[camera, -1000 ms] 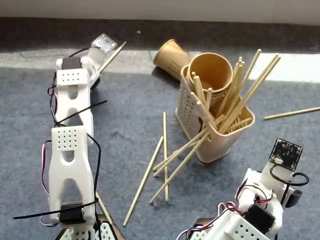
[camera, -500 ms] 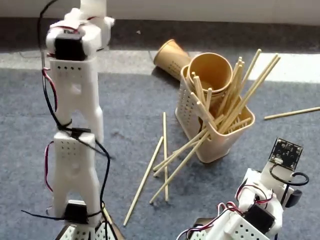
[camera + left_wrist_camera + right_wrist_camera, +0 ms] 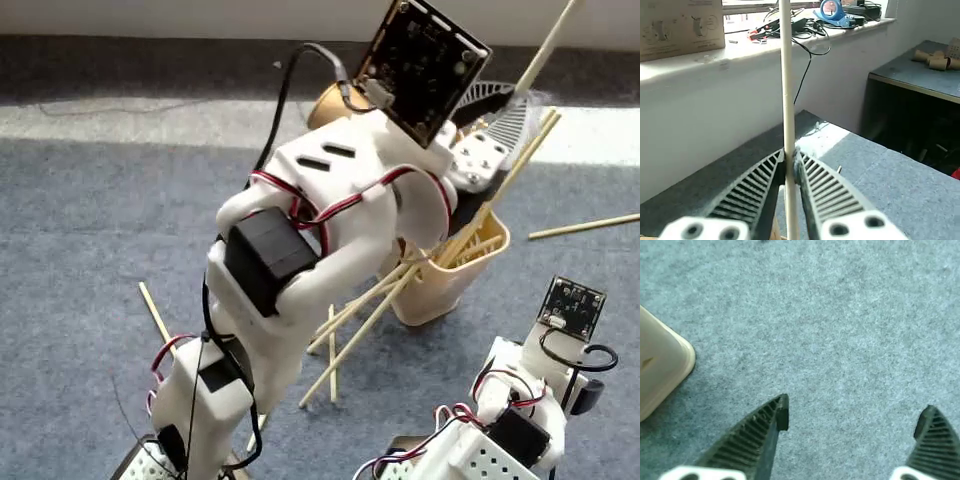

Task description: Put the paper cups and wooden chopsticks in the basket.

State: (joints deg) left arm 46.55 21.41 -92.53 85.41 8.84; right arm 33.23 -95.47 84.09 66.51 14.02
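One wooden chopstick (image 3: 785, 75) is clamped between the two fingers of the left gripper (image 3: 790, 157), which is closed tightly on it. In the left wrist view this held chopstick stands straight out past the fingertips. In the high view the same chopstick (image 3: 550, 45) points up and away from the left gripper (image 3: 515, 100), which is above the far edge of the basket (image 3: 450, 285).

The basket is beige and stands on the grey tabletop (image 3: 100, 220), a little tilted. A bundle of chopsticks (image 3: 510, 175) stands in it and leans out over its rim. The left arm (image 3: 320, 240) is stretched across the basket and covers most of its opening. Behind the arm, only a small part of a paper cup (image 3: 320, 108) can be seen; I cannot tell how it lies.

Several loose chopsticks (image 3: 335, 350) lie on the tabletop just beside the basket, on its near side, and some of them touch its wall. One more chopstick (image 3: 585, 226) lies alone to the right of the basket, and another single chopstick (image 3: 155, 312) lies near the base of the left arm.

The right gripper (image 3: 855, 417) is open, with its fingers wide apart and nothing between them. It is low over the bare grey surface, and a rounded corner of the basket (image 3: 660, 365) is near it. The right arm (image 3: 530, 410) is at the near edge, beside the basket.
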